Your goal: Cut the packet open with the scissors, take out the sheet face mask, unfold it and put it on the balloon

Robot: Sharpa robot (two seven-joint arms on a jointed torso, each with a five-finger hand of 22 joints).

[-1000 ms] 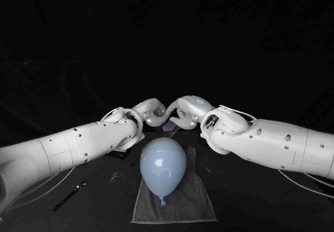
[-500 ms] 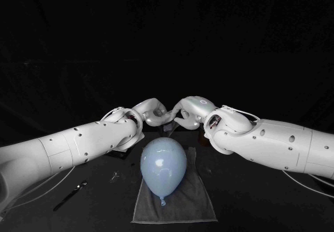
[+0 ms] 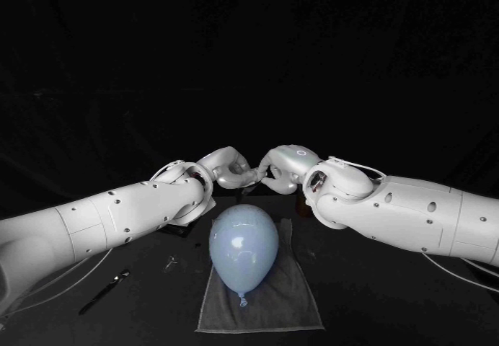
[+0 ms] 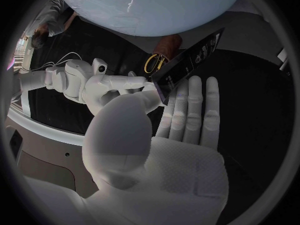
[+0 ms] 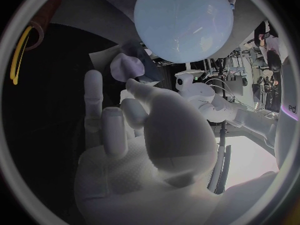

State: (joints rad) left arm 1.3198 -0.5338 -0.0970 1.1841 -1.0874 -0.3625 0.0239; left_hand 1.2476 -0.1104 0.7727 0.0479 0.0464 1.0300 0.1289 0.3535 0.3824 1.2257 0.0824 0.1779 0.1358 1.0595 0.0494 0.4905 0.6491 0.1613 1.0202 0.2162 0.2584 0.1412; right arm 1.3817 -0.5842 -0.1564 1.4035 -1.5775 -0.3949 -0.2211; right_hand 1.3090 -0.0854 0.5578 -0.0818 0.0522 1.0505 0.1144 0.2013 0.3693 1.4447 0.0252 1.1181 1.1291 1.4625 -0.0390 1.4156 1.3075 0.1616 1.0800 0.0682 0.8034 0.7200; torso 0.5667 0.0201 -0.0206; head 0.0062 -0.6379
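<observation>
Beyond the pale blue balloon (image 3: 244,241), which a grey towel (image 3: 296,303) likely steadies on the worktop (image 3: 374,317), the left hand (image 4: 165,150) pinches the dark packet (image 4: 190,60) between thumb and straight fingers, seemingly offering it to the right hand (image 5: 144,145), whose grip I cannot tell.

You've got a grey towel (image 3: 279,306) laid flat on the black tabletop (image 3: 405,310), lengthwise near to far, about mid-scene.

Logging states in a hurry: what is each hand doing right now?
Left hand: holding the packet.
Right hand: fingertips at the packet, grip cannot be told.
</observation>
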